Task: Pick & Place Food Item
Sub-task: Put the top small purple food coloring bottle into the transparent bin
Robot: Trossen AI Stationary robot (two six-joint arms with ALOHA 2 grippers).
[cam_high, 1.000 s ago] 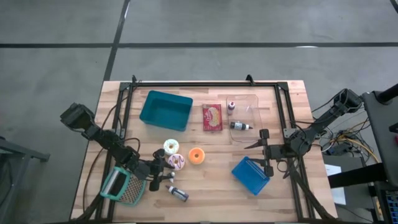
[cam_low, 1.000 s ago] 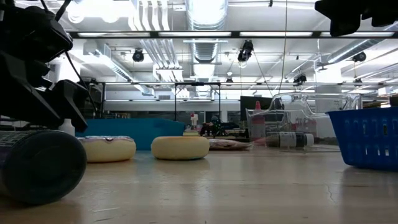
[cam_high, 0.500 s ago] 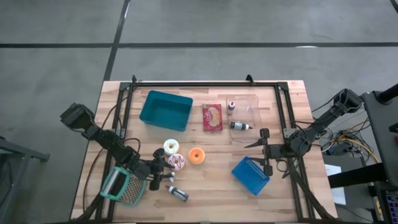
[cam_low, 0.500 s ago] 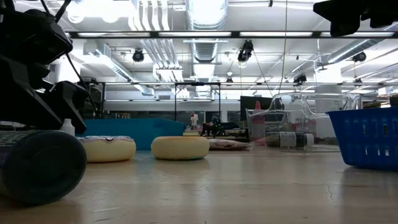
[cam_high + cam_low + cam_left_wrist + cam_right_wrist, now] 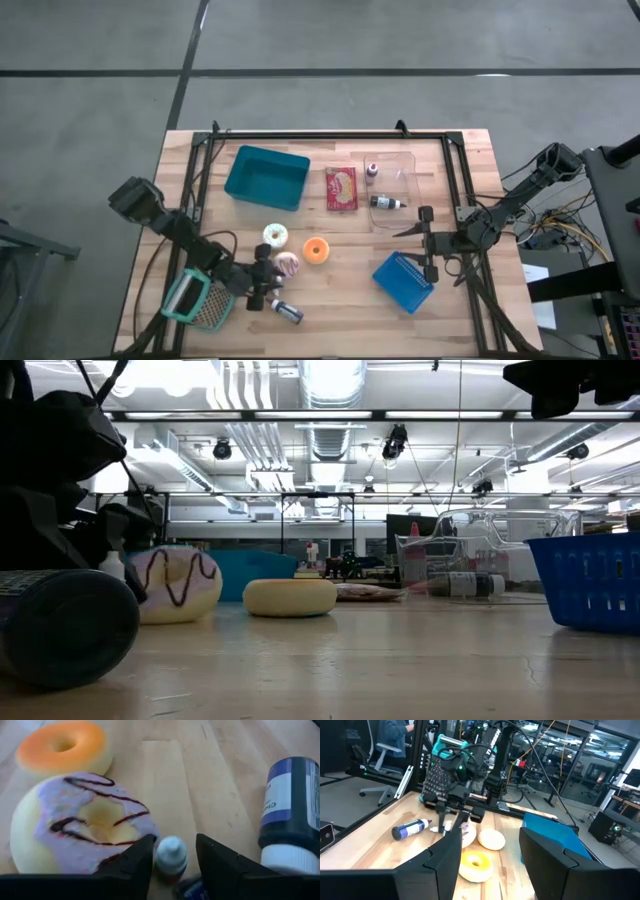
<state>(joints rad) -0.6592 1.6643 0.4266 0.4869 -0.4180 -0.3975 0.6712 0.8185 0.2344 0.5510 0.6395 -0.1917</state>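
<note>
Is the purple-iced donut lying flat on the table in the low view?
No, the purple-iced donut stands tilted up on its edge, its iced face with dark stripes turned toward the camera.

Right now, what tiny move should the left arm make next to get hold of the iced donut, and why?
Probably ease the left gripper back and shift it sideways onto the iced donut's rim. Its open jaws straddle a small white-capped bottle, while the donut only leans, tipped up, against one finger. The right gripper waits open, far off.
</note>
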